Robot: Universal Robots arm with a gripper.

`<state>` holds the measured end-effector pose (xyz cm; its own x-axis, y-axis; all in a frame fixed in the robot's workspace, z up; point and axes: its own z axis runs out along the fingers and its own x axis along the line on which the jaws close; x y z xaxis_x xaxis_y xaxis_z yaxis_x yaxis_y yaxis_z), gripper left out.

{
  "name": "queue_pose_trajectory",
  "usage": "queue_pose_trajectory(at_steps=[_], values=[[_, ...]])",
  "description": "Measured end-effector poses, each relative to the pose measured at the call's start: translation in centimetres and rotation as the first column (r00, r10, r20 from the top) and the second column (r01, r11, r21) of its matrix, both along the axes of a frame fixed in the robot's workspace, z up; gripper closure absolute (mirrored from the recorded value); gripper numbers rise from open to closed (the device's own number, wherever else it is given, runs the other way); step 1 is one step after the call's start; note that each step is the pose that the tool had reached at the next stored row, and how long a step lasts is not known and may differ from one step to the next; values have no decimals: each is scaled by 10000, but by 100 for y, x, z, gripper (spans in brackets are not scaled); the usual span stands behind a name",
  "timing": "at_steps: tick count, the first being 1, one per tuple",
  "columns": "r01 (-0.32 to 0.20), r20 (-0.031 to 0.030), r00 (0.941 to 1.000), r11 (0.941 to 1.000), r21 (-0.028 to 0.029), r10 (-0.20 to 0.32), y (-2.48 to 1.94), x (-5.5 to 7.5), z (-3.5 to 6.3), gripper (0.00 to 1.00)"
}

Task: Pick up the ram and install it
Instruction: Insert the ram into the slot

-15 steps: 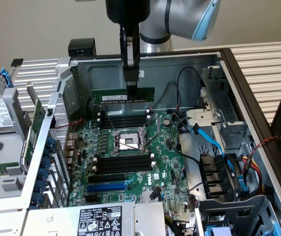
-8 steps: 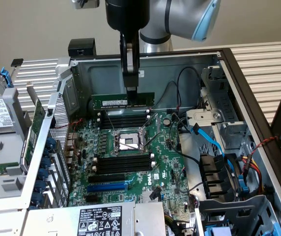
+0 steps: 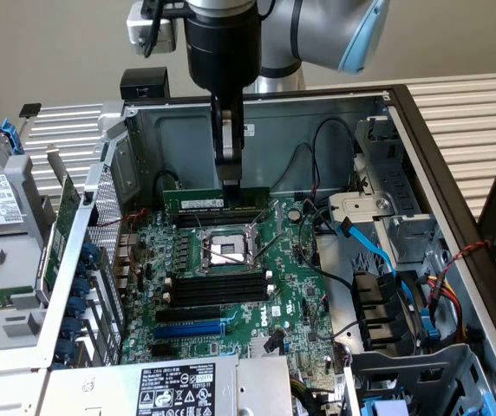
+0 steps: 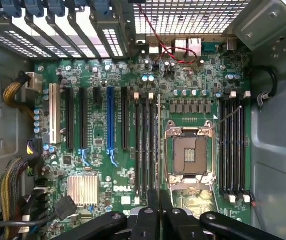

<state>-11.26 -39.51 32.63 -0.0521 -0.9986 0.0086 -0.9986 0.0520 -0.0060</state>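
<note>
Gripper (image 3: 230, 180) clamped on ram (image 3: 198, 201), holding it upright on edge just beside socket (image 3: 222, 251), parallel with slots (image 4: 146, 145), likely for seating.

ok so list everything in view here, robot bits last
ram: one, green with white label, upright in the air between the nearer slots and the socket
motherboard: one, green, lying in the case
cpu socket: one, silver, mid-board
memory slots: two banks, black, either side of the socket
expansion slots: several, one blue, the others black and white, beside the nearer bank
heatsink: one, silver, on the board
computer case: one, grey, open
gripper: one, black, shut on the ram's top edge
arm: one, silver and light blue, above the case
</note>
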Motion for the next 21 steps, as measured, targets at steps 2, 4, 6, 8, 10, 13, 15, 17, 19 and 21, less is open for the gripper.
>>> queue_pose_trajectory(at_steps=[2, 4, 6, 8, 10, 13, 15, 17, 19, 21], values=[[1, -1, 10000, 10000, 5, -1, 0, 0, -105, 87], [1, 0, 10000, 10000, 11, -1, 0, 0, -147, 87], [1, 0, 10000, 10000, 13, -1, 0, 0, -184, 87], [1, 0, 10000, 10000, 14, 0, 0, 0, -221, 87], [1, 4, 10000, 10000, 15, -1, -3, 0, -257, 87], [1, 30, 10000, 10000, 11, -1, -33, -1, -310, 87], [1, 56, 10000, 10000, 15, -1, -59, 0, -348, 87], [0, 78, 10000, 10000, 15, 0, -74, 0, -383, 87], [1, 113, 9999, 10000, 14, -1, -81, -2, -413, 87], [1, 140, 9999, 10000, 8, -1, -86, -3, -435, 87]])
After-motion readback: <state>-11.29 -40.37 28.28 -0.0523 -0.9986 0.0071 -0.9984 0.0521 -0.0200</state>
